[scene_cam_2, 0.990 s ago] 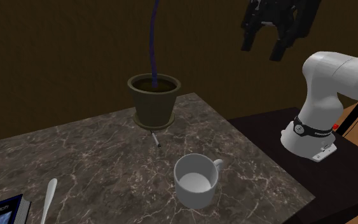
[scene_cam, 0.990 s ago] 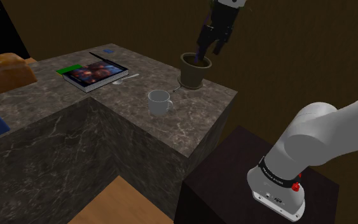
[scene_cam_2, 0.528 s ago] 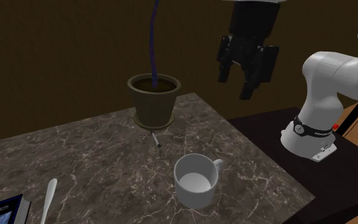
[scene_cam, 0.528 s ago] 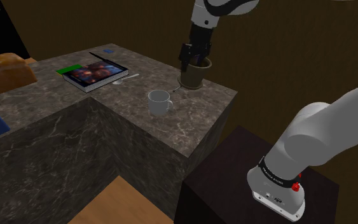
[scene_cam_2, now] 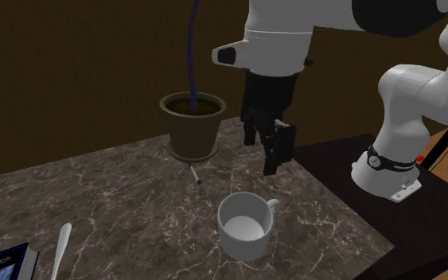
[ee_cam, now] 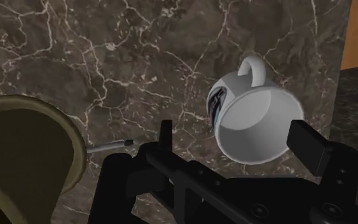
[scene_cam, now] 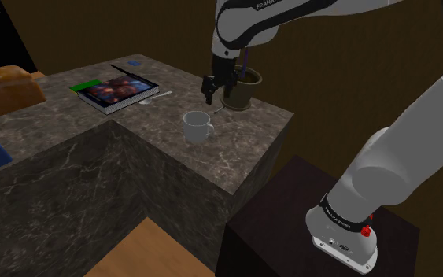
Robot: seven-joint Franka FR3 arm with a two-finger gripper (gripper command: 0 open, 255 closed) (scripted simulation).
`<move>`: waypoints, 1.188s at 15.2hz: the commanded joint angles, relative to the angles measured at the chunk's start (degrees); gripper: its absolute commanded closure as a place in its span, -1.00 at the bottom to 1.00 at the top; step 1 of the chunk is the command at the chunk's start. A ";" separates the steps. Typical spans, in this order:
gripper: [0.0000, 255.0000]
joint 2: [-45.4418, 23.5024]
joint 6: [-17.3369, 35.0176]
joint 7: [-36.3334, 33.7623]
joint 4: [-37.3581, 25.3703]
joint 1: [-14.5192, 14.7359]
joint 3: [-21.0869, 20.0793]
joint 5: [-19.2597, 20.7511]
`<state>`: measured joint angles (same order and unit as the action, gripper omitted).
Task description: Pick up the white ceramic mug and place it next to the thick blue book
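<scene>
A white mug [scene_cam: 198,127] stands upright on the dark marble counter [scene_cam: 70,126], its handle toward the stand; it is also the white mug [scene_cam_2: 246,226] and, seen from above, the mug [ee_cam: 254,124]. My gripper [scene_cam: 209,93] hangs open a little above and behind it, between the mug and a plant pot [scene_cam: 241,86]. From the hand, the gripper [ee_cam: 234,141] has its fingers [ee_cam: 308,143] spread apart with the mug's rim past them, untouched. The gripper [scene_cam_2: 262,149] holds nothing. The book [scene_cam: 116,92], with a dark pictured cover, lies flat farther along the counter.
The olive pot [scene_cam_2: 192,125] holds a thin purple stem. A small pen-like stick [scene_cam_2: 196,175] lies in front of the pot, and a white spoon [scene_cam: 156,97] lies beside the book. The counter's edge drops off near the mug toward the dark stand [scene_cam: 290,228].
The gripper has come down from high above the pot and moved toward the mug, now hanging low just behind it. It stays open. The mug has not moved.
</scene>
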<state>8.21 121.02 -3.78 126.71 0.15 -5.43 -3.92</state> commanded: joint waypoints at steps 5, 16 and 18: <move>-1.00 -13.52 4.47 -0.91 -6.47 0.46 -0.62 1.11; -1.00 -17.14 10.03 -1.13 -4.43 0.72 -0.68 1.39; -1.00 -17.14 10.03 -1.13 -4.43 0.72 -0.68 1.39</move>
<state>-8.91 131.03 -4.91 122.29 0.87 -6.11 -2.53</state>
